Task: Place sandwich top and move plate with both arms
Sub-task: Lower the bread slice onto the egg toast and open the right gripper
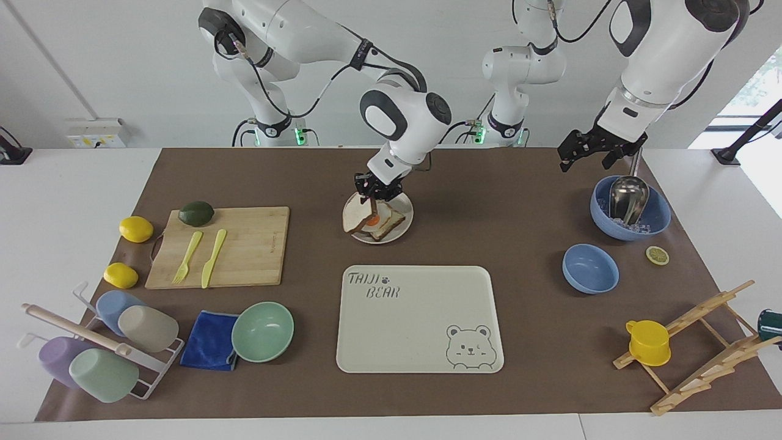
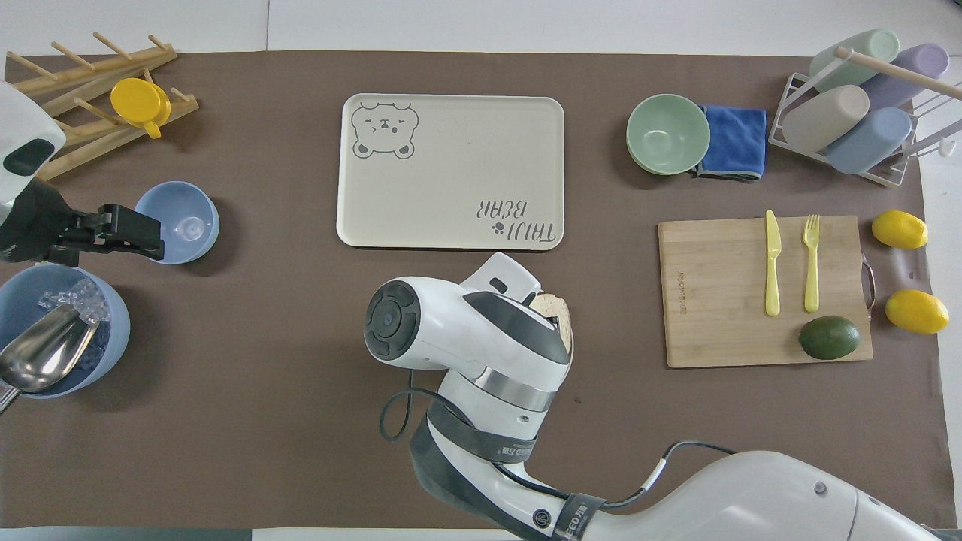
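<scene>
While the right gripper (image 1: pixel 377 189) hangs over the plate (image 1: pixel 403 225), its fingers are pinched on one edge of the sandwich top (image 1: pixel 357 219), which slants down from the grip with its lower edge at the plate's rim toward the right arm's end of the table. Whether that lower edge touches the plate cannot be told. Under it on the plate lies the toasted slice with the fried egg (image 1: pixel 383 223), partly covered by the tilted bread. In the overhead view the right arm's wrist hides the plate, and only a corner of the sandwich top (image 2: pixel 555 306) shows past it.

The left gripper (image 1: pixel 595 151) waits in the air with its fingers spread wide, holding nothing, near the blue bowl of ice with the metal scoop (image 1: pixel 630 211) at the left arm's end of the table.

At about the plate's distance from the robots, toward the right arm's end, lies the wooden cutting board (image 1: pixel 223 245) with an avocado (image 1: pixel 196 213), a yellow-green fork (image 1: pixel 187 256) and a knife (image 1: pixel 213 258) on it. Farther from the robots than the plate lies the cream bear tray (image 1: pixel 420 318). Beside the tray, toward the right arm's end, stands the mint-green bowl (image 1: pixel 263 332).
</scene>
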You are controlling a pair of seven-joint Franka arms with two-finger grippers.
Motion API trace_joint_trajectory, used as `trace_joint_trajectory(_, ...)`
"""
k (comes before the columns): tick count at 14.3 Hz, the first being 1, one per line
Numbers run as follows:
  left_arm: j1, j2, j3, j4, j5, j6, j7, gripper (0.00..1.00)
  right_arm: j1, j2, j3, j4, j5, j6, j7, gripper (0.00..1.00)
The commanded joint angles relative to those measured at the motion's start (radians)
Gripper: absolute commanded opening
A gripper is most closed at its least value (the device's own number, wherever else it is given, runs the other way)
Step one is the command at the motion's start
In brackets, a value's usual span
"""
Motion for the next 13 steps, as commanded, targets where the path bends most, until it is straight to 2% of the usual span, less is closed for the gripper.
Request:
trace_joint_trajectory(1, 0.012, -0.026, -0.008, -0.026, 0.009, -0.006, 0.012, 1.0, -0.022, 0.001, 0.019, -0.028, 0.001, 0.029, 0.035, 0.0)
trace_joint_trajectory(13, 0.011, -0.027, -0.008, -0.026, 0.009, -0.006, 0.011, 1.0, 0.004, -0.006, 0.019, -0.034, 0.0, 0.08, 0.037, 0.0)
